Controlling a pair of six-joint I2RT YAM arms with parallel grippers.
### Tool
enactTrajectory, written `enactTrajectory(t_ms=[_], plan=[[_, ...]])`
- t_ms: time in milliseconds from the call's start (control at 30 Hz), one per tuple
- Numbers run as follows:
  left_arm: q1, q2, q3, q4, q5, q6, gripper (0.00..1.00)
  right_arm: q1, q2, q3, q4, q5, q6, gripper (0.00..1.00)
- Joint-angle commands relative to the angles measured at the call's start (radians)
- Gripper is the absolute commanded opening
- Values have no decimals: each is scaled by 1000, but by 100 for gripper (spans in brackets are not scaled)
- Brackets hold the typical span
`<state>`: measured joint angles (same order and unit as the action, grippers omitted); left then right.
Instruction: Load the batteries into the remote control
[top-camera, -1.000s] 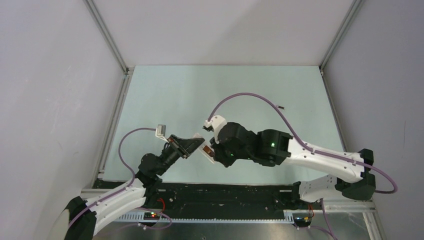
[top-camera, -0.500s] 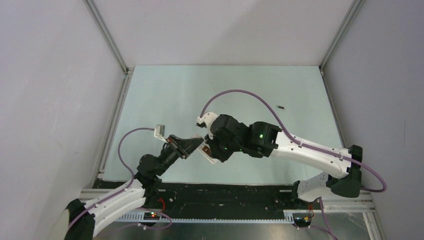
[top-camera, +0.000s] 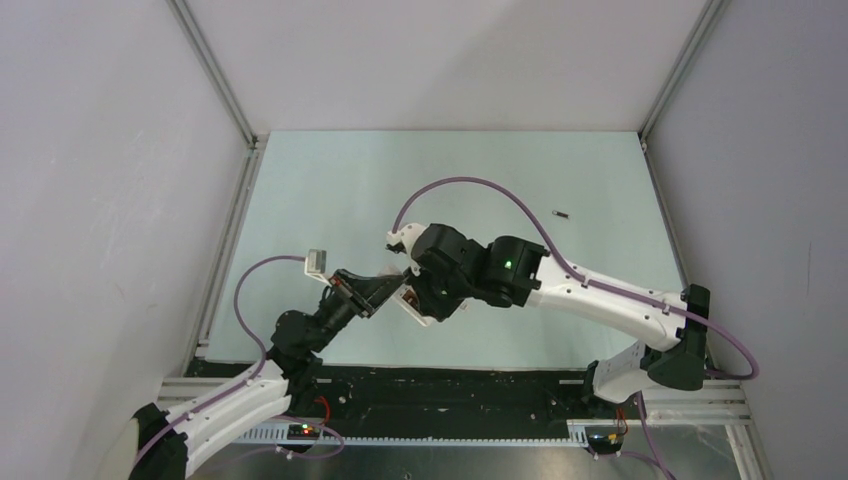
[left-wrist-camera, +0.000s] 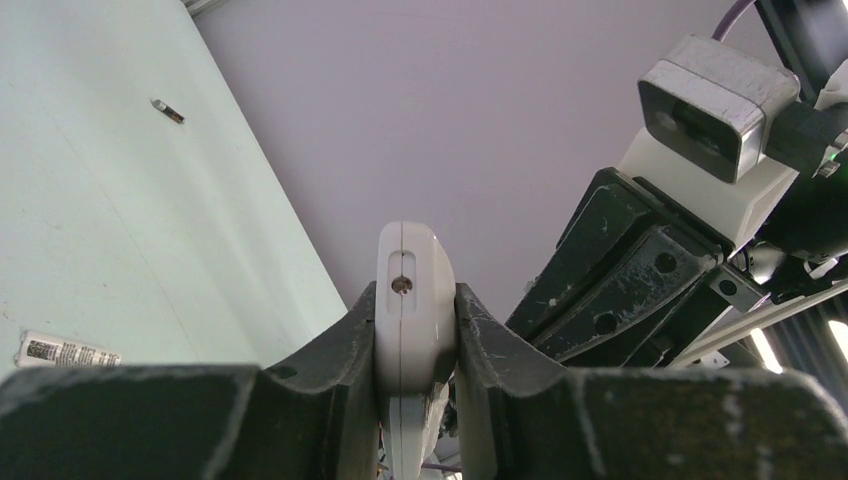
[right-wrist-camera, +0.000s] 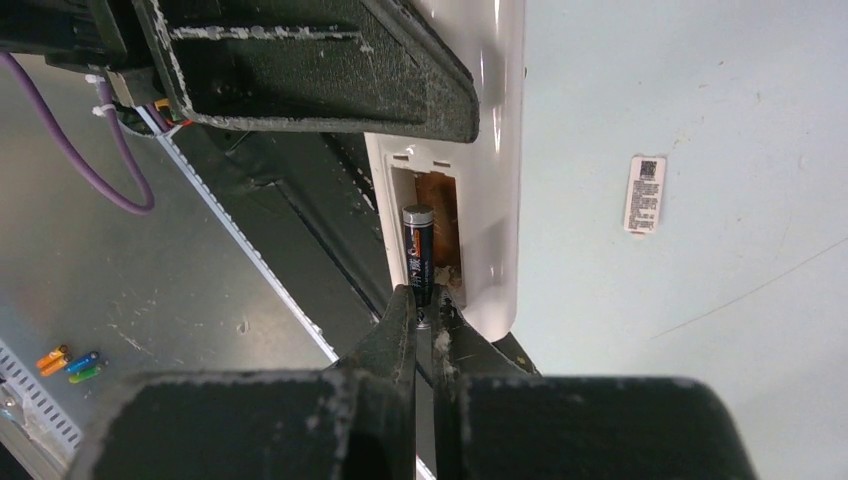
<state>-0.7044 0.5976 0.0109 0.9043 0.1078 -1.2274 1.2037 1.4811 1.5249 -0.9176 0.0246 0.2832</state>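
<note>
Two arms meet above the table (top-camera: 350, 190), toward its near edge.

Left gripper (left-wrist-camera: 415, 305): clenched on the remote (left-wrist-camera: 415, 265), one finger on each side, holding it off the surface with its end poking out past the fingertips.

Right gripper (right-wrist-camera: 428, 310): closed on the near end of one battery (right-wrist-camera: 418, 245). The battery lies along the open recess (right-wrist-camera: 445, 215) in the remote's white back, its free end pointing toward the far wall. Whether it is seated cannot be told.

Second battery (top-camera: 562, 213): on the table toward the far right, well apart from both arms. Cover (right-wrist-camera: 645, 193): flat on the table, beside the remote in the right wrist view.

Handling, as judged: the battery is light, stiff and smooth, so it is likely to roll or slip in a pinch. A hold near one end leaves the other end free to enter the recess. The remote is light, rigid plastic with slick sides. A firm clamp clear of the recess suits it, since pushing the battery home could twist the handset in the fingers.
</note>
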Motion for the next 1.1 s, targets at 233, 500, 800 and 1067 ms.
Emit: enactTrajectory(t_ms=[233,500,800,1067], plan=[[5,-20,-85,38,30,-4,0,-20,64,123,-72,-45,-46,0],[5,-41,-92,27,7,-12,0,-21,100,170,-133,-45,-47,0],[6,-49,-92,4,-4,-11,0,-19,98,167,-164,-50,-33,0],[6,-59,-85,-13,-15,-6,0,-21,130,181,-175,-65,-32,0]])
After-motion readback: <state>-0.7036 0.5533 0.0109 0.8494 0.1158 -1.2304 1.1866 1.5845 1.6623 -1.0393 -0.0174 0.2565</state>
